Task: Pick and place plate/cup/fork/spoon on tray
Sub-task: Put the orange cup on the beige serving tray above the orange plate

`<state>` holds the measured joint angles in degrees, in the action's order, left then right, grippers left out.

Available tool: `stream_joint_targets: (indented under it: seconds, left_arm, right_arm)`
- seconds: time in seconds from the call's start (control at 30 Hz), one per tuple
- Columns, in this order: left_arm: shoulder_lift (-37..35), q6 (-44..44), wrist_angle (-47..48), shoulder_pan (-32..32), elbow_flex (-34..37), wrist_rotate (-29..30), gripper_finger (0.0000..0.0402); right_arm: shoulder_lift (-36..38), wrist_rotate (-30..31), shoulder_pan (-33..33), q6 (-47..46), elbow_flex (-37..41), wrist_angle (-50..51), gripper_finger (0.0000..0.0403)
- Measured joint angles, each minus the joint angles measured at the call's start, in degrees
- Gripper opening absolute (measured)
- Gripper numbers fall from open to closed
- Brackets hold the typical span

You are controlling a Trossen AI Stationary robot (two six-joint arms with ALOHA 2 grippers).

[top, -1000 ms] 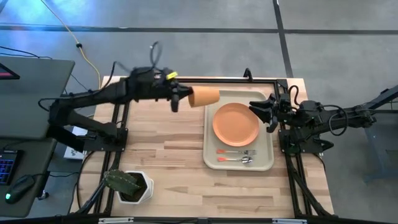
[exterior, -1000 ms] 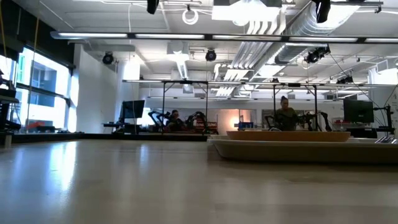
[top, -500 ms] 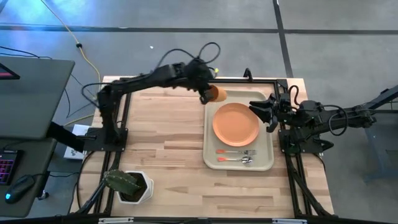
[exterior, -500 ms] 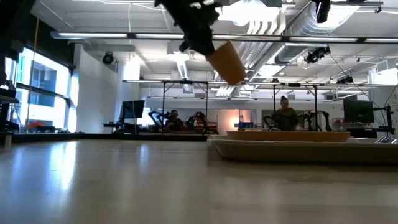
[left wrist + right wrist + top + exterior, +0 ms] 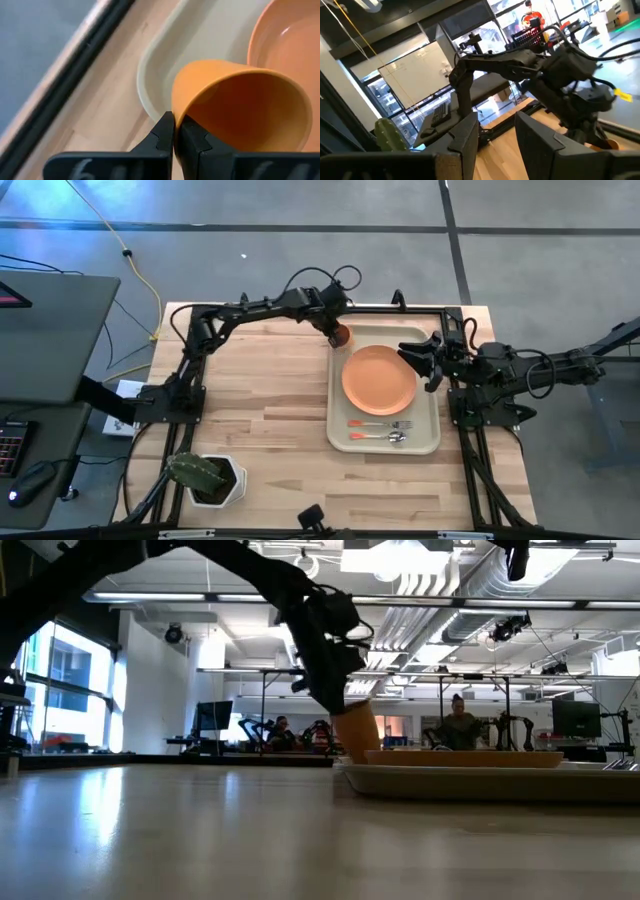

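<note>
The orange-yellow cup (image 5: 341, 335) is in my left gripper (image 5: 335, 330), over the far left corner of the beige tray (image 5: 334, 412). In the low view the cup (image 5: 356, 730) stands tilted, its base down at the tray's rim; whether it touches the tray I cannot tell. The orange plate (image 5: 379, 378) lies on the tray, with the fork (image 5: 388, 424) and the spoon (image 5: 382, 436) side by side on the tray's near end. My right gripper (image 5: 419, 360) is open and empty, above the tray's right rim, beside the plate. My left gripper pinches the cup's rim (image 5: 176, 107) between its two fingers, one finger inside the cup (image 5: 192, 142) and one outside (image 5: 162, 137). The fingers come from above, slanting down. The cup hangs below them, tilted, its mouth up toward the wrist.
A white square pot with a green cactus (image 5: 210, 478) stands at the table's near left corner. Black frame rails (image 5: 195, 380) run along the table's left, far and right sides. The bare wooden top (image 5: 265, 410) lies left of the tray.
My left gripper has swung toward the table's right edge and gone down, carrying the cup from high above the far edge to the tray's far left corner. The cup has turned from lying sideways to nearly upright. My right gripper has kept still.
</note>
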<state>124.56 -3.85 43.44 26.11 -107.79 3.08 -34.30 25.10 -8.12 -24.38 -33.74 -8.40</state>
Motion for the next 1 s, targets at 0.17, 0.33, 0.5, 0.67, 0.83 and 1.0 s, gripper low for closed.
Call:
stream_joint_targets:
  seconds: [0.17,0.33,0.5,0.67,0.83,1.0]
  left_arm:
    - [1.2,-1.9,-0.1,0.1,0.0,-1.0,0.0001]
    - [0.8,-1.1,1.8,0.1,0.0,-1.1,0.0001]
    - [0.1,1.5,6.8,0.3,-0.2,-0.7,0.0001]
    - [-1.0,2.9,10.8,0.5,-0.1,-0.5,0.0001]
    - [-3.0,4.8,16.6,0.5,0.0,0.6,0.0001]
    - [-5.7,6.7,20.7,0.5,0.0,4.0,0.0001]
  right_arm:
    - [-1.6,0.0,0.0,-1.3,0.0,0.0,0.0122]
    - [-3.3,-0.1,0.0,-1.3,0.0,0.0,0.0122]
    - [-4.3,-0.2,0.0,-2.3,0.0,0.0,0.0122]
    - [-4.8,-0.3,0.0,-2.6,0.0,-0.1,0.0122]
    - [-4.8,-0.4,0.0,-2.6,0.0,-0.1,0.0122]
    - [-4.8,-0.4,0.0,-2.6,0.0,-0.1,0.0122]
